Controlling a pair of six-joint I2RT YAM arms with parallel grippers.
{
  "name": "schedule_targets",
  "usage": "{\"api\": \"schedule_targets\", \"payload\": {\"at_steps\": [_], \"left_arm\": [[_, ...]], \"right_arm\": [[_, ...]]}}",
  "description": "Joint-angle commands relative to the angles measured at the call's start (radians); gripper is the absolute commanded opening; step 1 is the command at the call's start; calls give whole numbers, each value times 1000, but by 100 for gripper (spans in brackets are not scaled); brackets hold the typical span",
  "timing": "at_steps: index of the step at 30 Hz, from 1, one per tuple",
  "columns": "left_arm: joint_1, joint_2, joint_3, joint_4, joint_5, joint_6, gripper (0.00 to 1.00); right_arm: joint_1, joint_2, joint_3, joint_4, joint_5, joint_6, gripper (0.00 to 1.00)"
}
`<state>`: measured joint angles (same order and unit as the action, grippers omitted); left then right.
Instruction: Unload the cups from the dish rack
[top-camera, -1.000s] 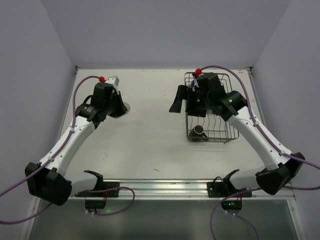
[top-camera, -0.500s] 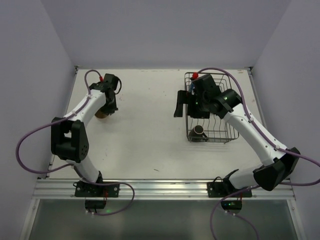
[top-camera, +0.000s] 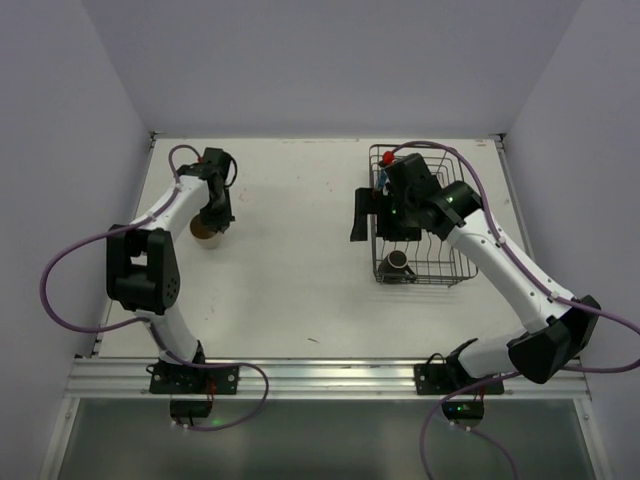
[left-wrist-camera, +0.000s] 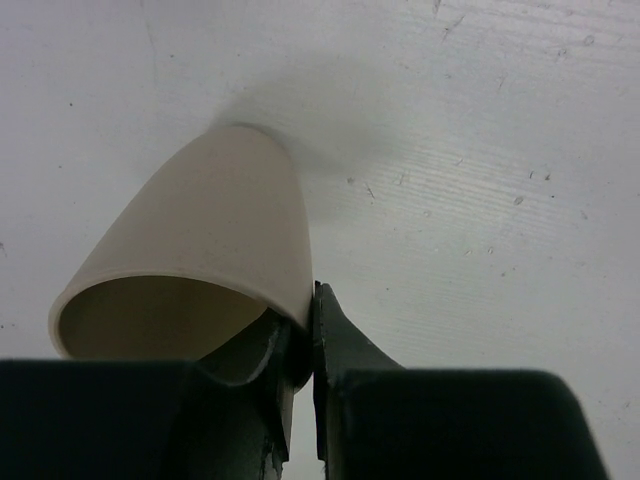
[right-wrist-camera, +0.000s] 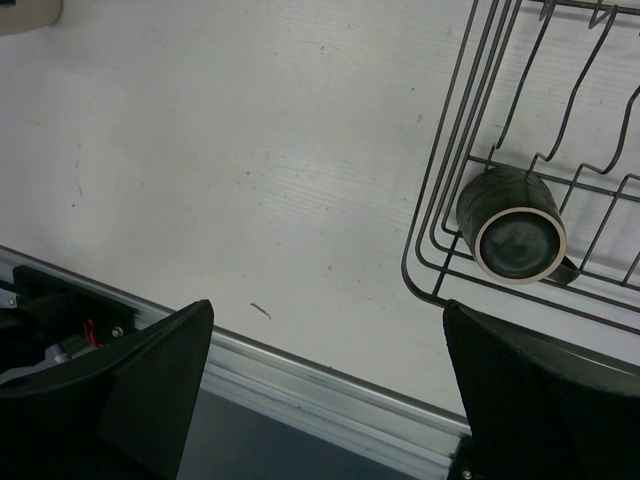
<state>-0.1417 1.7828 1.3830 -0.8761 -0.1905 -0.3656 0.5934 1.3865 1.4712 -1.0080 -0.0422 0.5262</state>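
Observation:
My left gripper (top-camera: 212, 218) is shut on the rim of the cream-beige mug (top-camera: 204, 233) at the far left of the table. In the left wrist view one finger is inside the mug (left-wrist-camera: 190, 260) and one outside; the mug is tilted, its base at or near the table. My right gripper (top-camera: 377, 220) is open and empty, hovering over the left edge of the dish rack (top-camera: 458, 268). The dark brown mug (top-camera: 397, 264) sits tilted, upside down, in the rack's near corner, also in the right wrist view (right-wrist-camera: 515, 228). A bit of the blue mug (top-camera: 381, 180) shows behind the right arm.
The rack's wire rim (right-wrist-camera: 432, 250) runs just right of my open right gripper (right-wrist-camera: 328, 310). The table's metal front rail (right-wrist-camera: 300, 375) lies below it. Walls close the table on the left, back and right. The other cups are out of view.
The left arm swung its gripper and the cream-beige mug left and down toward the table, then barely moved. The right gripper shifted slightly by the rack's left edge.

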Motion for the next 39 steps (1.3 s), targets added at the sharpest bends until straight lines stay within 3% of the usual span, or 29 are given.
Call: {"api": "schedule_targets", "payload": {"at_steps": [1, 6, 9, 10, 19, 26, 34, 39], "left_arm": [[17, 13, 30, 20, 42, 36, 13], [27, 12, 13, 28, 11, 28, 23], [40, -14, 16, 20, -36, 11, 46], [44, -29, 19, 17, -47, 8, 47], [63, -117, 80, -24, -79, 4, 58], [63, -212, 126, -43, -44, 10, 63], [62, -336, 163, -18, -15, -12, 64], [59, -482, 36, 180, 231, -1, 64]], "right_arm": [[-3, -30, -6, 11, 4, -22, 99], [-4, -30, -23, 2, 37, -22, 99], [-3, -29, -34, -21, 108, -14, 99], [-4, -27, -37, -29, 128, -11, 99], [-7, -29, -126, -64, 295, 5, 99], [-12, -61, -144, -63, 372, -126, 99], [-15, -81, -167, -46, 328, -288, 98], [-18, -75, -164, -34, 213, -434, 96]]}}
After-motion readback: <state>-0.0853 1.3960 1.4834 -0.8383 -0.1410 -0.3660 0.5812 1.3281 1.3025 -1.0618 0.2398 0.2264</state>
